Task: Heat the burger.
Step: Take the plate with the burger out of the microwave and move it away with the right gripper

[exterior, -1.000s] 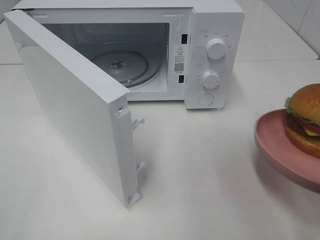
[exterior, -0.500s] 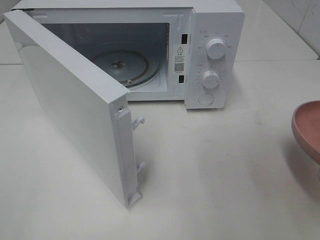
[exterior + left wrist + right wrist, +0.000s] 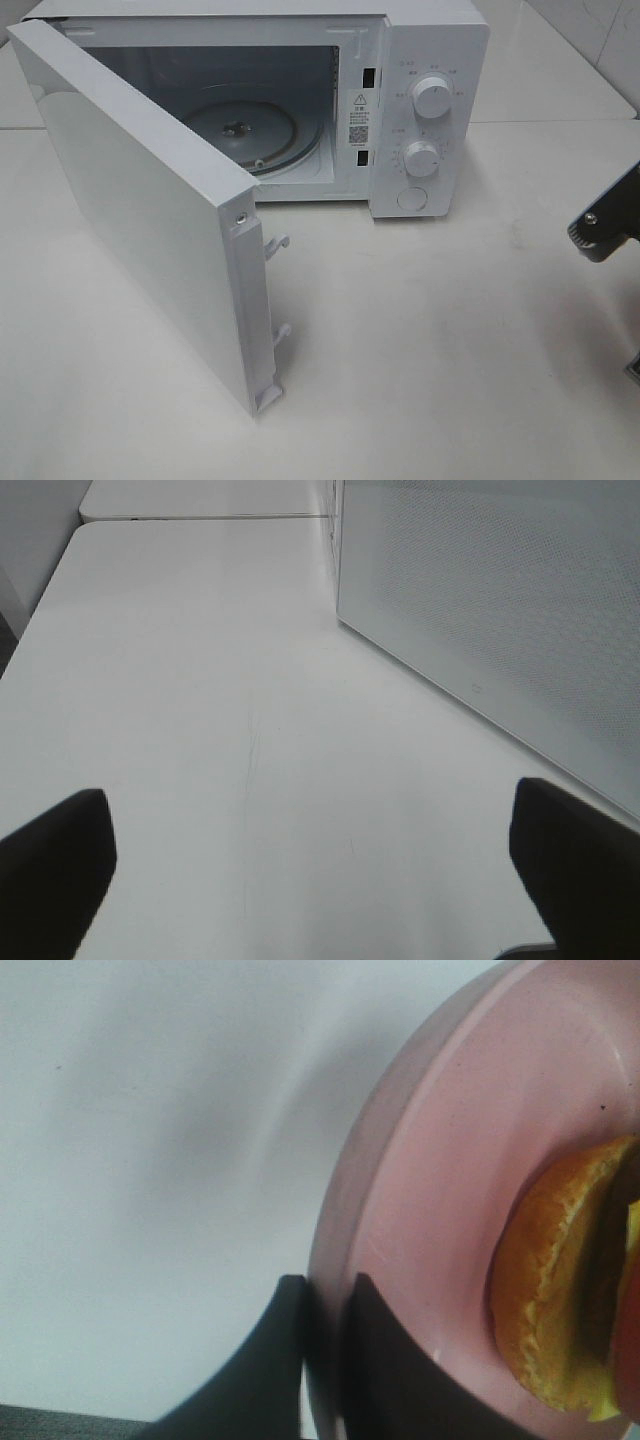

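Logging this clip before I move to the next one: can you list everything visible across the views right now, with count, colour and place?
microwave: one, white, back of the table, two knobs on its panel
microwave door: one, white, swung open toward the front left
turntable: one, clear glass, inside the cavity, nothing on it
table: one, white
plate: one, pink, rim pinched, seen only in the right wrist view
burger: one, golden-brown bun, lying on the plate
left gripper: open, over bare table beside the door
right gripper: shut on the plate rim
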Controlling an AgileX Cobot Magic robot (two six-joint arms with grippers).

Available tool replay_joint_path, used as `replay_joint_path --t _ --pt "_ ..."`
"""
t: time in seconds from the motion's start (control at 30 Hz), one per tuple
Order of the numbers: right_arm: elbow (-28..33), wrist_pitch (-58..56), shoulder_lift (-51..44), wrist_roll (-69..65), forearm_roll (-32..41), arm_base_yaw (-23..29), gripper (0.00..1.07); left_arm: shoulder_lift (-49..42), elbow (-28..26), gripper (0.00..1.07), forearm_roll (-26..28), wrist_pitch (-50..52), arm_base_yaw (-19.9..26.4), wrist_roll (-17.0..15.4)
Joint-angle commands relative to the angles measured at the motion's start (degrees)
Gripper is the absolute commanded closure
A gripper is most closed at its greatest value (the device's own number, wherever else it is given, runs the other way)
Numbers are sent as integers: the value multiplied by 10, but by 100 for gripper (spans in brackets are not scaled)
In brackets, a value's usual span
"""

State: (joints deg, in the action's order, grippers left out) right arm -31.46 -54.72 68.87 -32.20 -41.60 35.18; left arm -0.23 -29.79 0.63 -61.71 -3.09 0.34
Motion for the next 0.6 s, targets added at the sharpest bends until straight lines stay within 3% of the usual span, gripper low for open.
replay_joint_path --t 0.03,0.6 --pt "-19 -37 31 -46 -50 0 107 -9 2 6 1 4 1 1" --pt "-42 -25 193 -216 -52 0 107 -9 2 6 1 4 1 1"
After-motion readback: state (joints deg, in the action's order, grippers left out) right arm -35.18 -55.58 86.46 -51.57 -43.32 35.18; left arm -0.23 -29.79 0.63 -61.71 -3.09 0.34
